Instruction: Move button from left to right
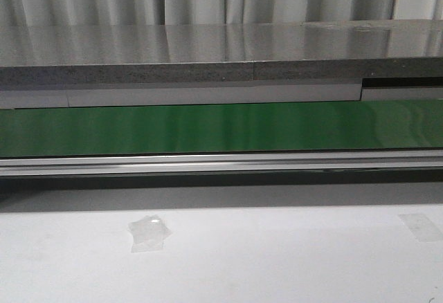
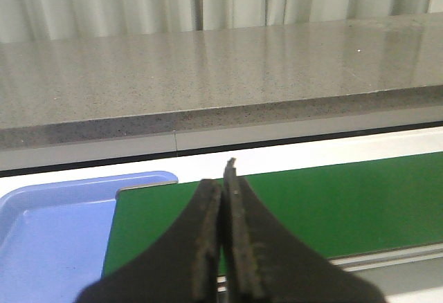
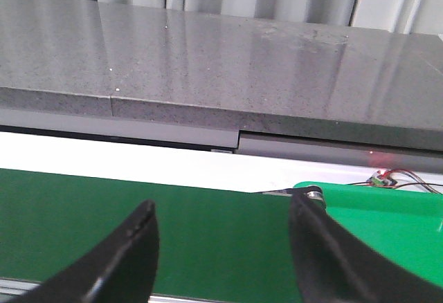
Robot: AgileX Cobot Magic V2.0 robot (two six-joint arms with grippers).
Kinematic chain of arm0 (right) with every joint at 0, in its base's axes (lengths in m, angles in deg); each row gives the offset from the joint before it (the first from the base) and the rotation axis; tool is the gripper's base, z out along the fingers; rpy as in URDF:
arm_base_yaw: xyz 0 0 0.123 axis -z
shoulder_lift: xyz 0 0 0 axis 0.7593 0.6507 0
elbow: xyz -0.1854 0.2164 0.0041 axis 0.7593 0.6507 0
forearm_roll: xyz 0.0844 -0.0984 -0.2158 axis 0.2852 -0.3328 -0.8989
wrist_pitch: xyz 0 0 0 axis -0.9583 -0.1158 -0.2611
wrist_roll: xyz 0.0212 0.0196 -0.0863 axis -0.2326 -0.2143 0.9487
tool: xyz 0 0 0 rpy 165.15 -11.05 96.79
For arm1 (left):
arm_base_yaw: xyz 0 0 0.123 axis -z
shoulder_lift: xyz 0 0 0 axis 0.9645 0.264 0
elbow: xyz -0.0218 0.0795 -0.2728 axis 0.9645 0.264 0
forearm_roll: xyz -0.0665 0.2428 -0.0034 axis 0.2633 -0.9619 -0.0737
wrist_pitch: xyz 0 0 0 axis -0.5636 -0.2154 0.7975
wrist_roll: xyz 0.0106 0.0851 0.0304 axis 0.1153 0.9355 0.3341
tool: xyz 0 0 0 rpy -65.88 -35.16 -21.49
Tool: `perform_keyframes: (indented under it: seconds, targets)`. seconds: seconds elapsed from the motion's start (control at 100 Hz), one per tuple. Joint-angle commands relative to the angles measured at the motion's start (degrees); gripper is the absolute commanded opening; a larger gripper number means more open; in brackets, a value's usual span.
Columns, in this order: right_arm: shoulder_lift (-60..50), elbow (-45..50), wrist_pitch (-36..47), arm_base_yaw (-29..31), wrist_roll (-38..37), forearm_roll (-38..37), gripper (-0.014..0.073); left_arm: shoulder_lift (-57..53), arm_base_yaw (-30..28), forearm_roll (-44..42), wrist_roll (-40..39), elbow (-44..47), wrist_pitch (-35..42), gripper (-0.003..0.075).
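Observation:
The button is out of view in every frame. My left gripper [image 2: 223, 182] is shut with nothing between its black fingers; it hangs over the left end of the green conveyor belt [image 2: 332, 203], beside a blue tray [image 2: 48, 241]. My right gripper [image 3: 225, 213] is open and empty over the right end of the belt [image 3: 83, 213], next to a green tray [image 3: 387, 220]. Neither gripper shows in the front view, where the belt [image 1: 221, 129] runs bare across the picture.
A grey stone-like shelf [image 1: 208, 54] runs behind the belt, with curtains beyond. A metal rail [image 1: 221, 163] edges the belt's front. On the white table lie a clear plastic scrap [image 1: 149, 232] and a tape piece [image 1: 422, 225]. Small wires [image 3: 387, 177] lie behind the green tray.

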Motion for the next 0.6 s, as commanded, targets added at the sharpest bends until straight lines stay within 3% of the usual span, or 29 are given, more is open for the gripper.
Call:
perform_keyframes:
  seconds: [0.0,0.2,0.53,0.59]
  targets:
    - [-1.9,-1.4,1.4,-0.1,0.2,0.6,0.0412,0.4,0.6,0.7,-0.1,-1.4,4.2,-0.0020]
    - [-2.8,-1.4,-2.1,-0.1,0.2,0.6,0.0281,0.4,0.6,0.7,-0.1,-1.4,4.2,-0.0020]
    - [-2.8,-1.4,-3.1,-0.1,0.2,0.6,-0.0073,0.4,0.6,0.7,-0.1,-1.4,4.2,-0.0020]
    - [-2.8,-1.4,-3.1,-0.1,0.2,0.6,-0.0064,0.4,0.6,0.7,-0.1,-1.4,4.2,-0.0020]
